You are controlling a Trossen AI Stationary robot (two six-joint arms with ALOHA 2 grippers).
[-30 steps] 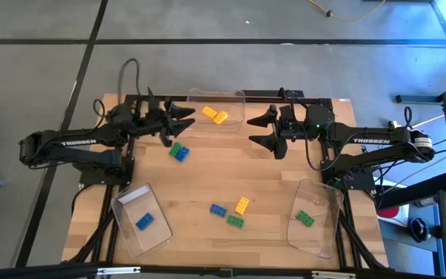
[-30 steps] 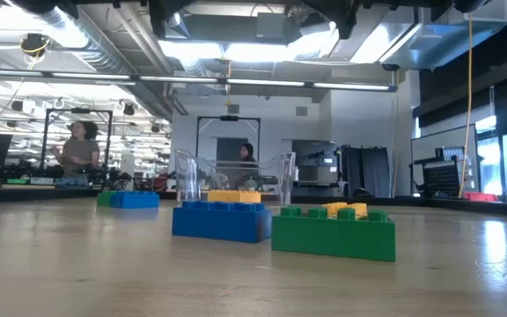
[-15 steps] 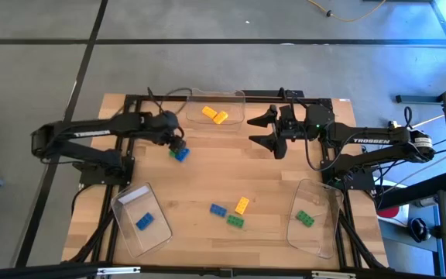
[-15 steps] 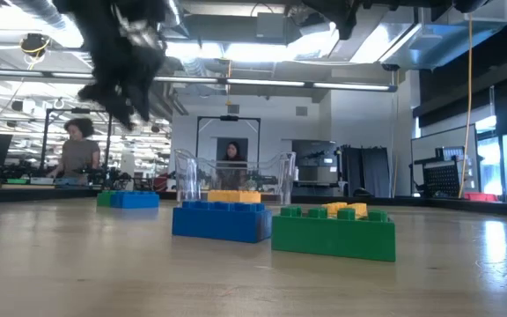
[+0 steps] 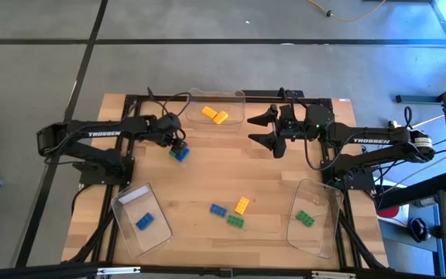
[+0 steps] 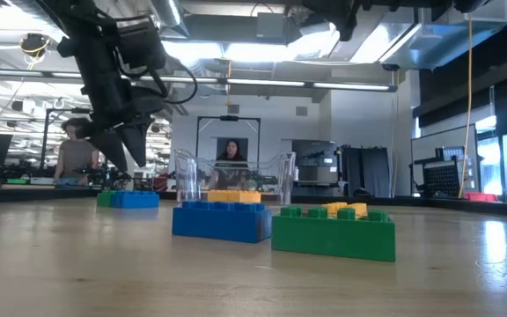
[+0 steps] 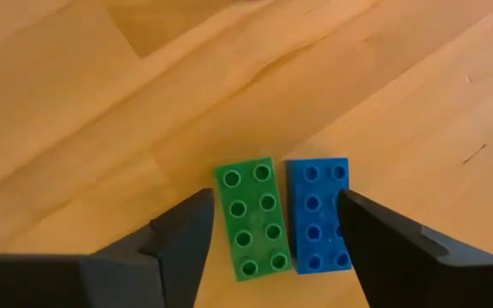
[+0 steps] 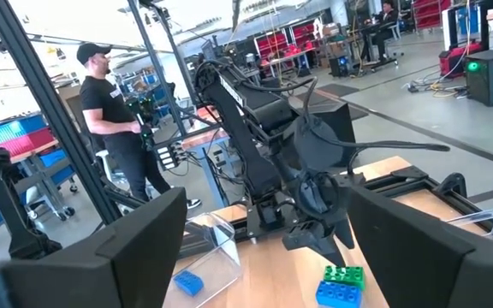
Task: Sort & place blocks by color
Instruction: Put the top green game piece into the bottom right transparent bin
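— Start with the high view. Where are your blocks?

— Your left claw (image 5: 178,145) hangs open over a green block (image 5: 175,148) and a blue block (image 5: 182,154) at the upper left of the surface (image 5: 207,178). Your right claw (image 5: 263,129) waits open at upper centre. The top tray (image 5: 217,107) holds two yellow-orange blocks (image 5: 214,115); the lower-left tray (image 5: 140,218) one blue; the lower-right tray (image 5: 313,215) one green. A blue, a yellow-orange and a green lie loose at lower centre (image 5: 231,211).

— And the low view?

— The left claw (image 6: 123,145) points down above the far pair, at left.

— Left wrist view?

— You see the two blocks side by side, touching, long axes parallel and running up the frame, green (image 7: 252,219) left of blue (image 7: 318,214), studs up, between the spread fingers (image 7: 181,233).

— Right wrist view?

— Its fingers (image 8: 144,231) stand wide; the pair sits at bottom centre.
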